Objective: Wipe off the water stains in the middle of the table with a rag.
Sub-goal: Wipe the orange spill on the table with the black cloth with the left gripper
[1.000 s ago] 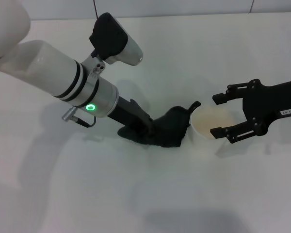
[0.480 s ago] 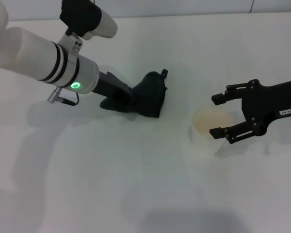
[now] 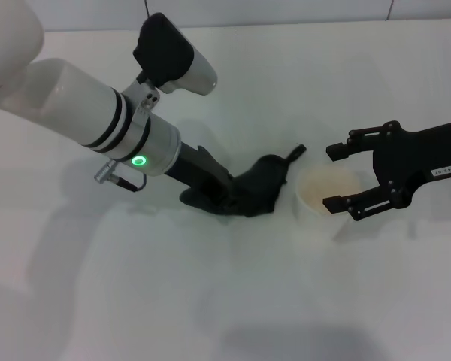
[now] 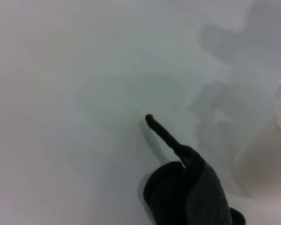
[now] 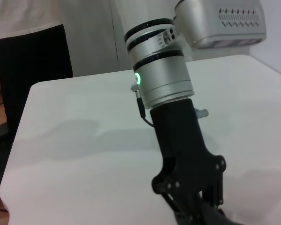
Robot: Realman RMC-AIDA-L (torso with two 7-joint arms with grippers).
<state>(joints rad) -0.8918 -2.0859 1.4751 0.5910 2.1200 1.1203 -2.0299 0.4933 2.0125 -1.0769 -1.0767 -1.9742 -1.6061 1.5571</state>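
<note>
One wide white table [image 3: 233, 301] fills my head view. My left pincer [image 3: 229, 197] is clamped on the black bunched rag [image 3: 264, 188], mid-table; my head and left wrist views both show its thin pointed tail [image 4: 161, 132]. My right pincer [image 3: 338, 177] sits spread apart above the cup's right side.

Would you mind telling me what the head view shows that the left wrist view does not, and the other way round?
Only the head view shows the left gripper pressing the black rag onto the white table, and the right gripper, fingers spread, above the right side of the translucent cup without visibly touching it. Only the left wrist view shows the rag's pointed tail close up, lying on bare tabletop. Both show the rag, the table and at least the cup's edge; neither shows an orange-brown spot on the tabletop.
</note>
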